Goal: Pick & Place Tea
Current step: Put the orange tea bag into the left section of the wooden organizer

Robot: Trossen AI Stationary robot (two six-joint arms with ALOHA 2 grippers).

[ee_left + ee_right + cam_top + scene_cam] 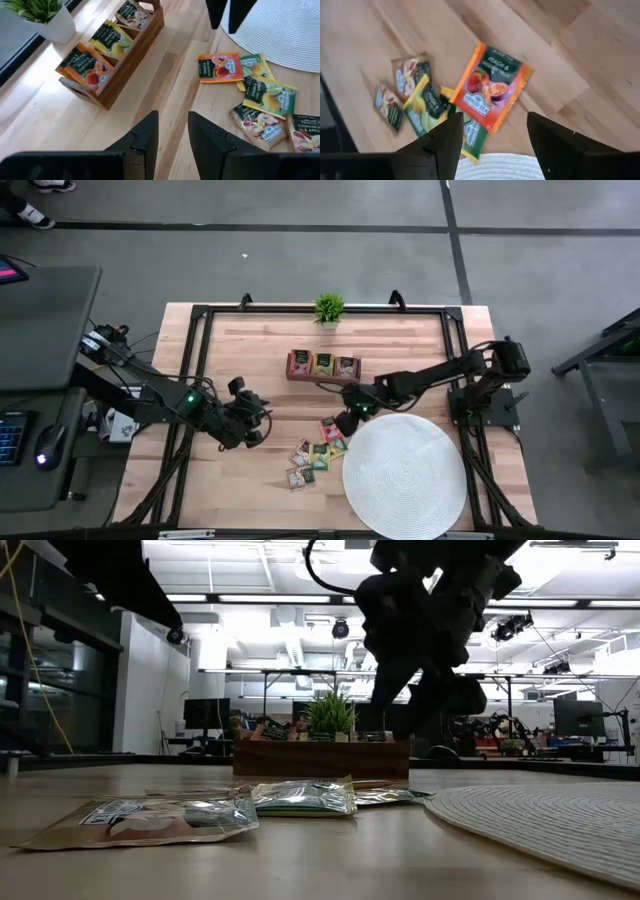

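The right gripper (492,137) hangs with fingers about half open and empty, directly above the orange peach tea packet (491,85) lying flat beside the white mat (405,475). The left gripper (250,412), part-open, waits farther off.

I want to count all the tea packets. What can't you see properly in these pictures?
- Wooden box: the high view is too small to count the packets inside.
- Loose packets: the left wrist view cuts the pile at its edge.
- Packets under the orange packet: overlapped, and partly behind the right gripper, open above them.
- Low view: packet faces show only at a very flat angle.
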